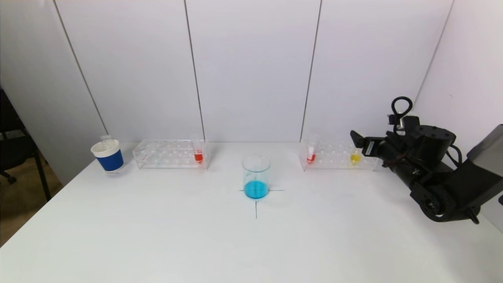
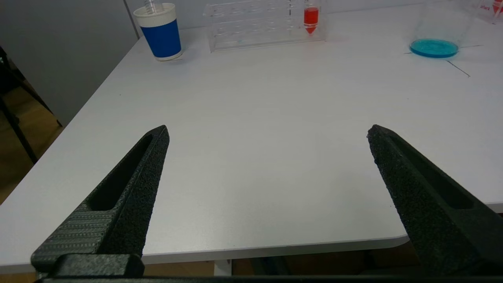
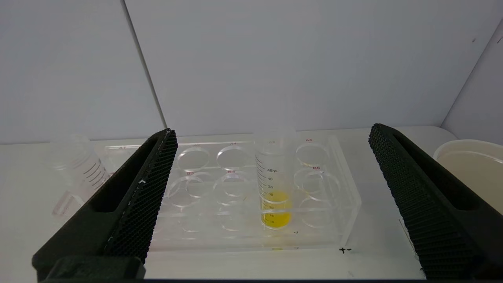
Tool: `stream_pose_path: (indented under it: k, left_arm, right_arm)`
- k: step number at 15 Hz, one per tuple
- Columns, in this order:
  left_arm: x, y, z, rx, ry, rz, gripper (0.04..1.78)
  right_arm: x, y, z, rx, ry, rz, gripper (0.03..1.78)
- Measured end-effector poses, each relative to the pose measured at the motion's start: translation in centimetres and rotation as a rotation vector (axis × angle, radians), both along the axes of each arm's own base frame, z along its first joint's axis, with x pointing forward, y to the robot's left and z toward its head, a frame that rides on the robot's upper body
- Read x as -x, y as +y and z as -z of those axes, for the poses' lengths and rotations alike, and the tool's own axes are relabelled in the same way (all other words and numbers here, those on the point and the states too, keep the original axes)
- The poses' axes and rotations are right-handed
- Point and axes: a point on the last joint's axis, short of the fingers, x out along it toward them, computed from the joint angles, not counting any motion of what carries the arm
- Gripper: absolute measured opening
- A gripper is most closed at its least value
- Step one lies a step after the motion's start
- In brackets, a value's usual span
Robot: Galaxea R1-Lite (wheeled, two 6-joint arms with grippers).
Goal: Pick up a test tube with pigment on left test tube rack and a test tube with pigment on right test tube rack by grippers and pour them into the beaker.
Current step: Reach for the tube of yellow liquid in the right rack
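A glass beaker (image 1: 256, 179) with blue liquid stands at mid-table. The clear left rack (image 1: 167, 154) holds a tube of red pigment (image 1: 198, 152) at its right end. The right rack (image 1: 338, 159) holds a red-pigment tube (image 1: 311, 153) and a yellow-pigment tube (image 1: 355, 157). My right gripper (image 1: 359, 142) hovers open just right of that rack. In the right wrist view the yellow tube (image 3: 275, 184) stands centred between the wide-apart fingers of the right gripper (image 3: 272, 129), untouched. My left gripper (image 2: 268, 127) is open and empty over the table's near left edge, far from the left rack (image 2: 263, 23).
A blue paper cup (image 1: 109, 156) with a clear tube inside stands left of the left rack. A white bowl rim (image 3: 471, 157) shows beside the right rack. Grey wall panels rise close behind both racks. A black chair (image 1: 15, 149) stands off the table's left side.
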Motion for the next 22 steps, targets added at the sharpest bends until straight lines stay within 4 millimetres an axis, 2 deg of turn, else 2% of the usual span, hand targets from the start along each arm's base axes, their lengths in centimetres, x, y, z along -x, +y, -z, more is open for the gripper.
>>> stream_pose_path:
  k: [13,22]
  left_arm:
    - [0.0,0.0,0.0,0.000,0.000,0.000,1.76]
    - [0.0,0.0,0.0,0.001,0.000,0.000,1.76]
  right_arm:
    - [-2.6,0.1,2.7,0.000,0.020,0.005,1.77]
    - [-4.5,-0.2,3.6,0.004,0.001,0.014,1.77]
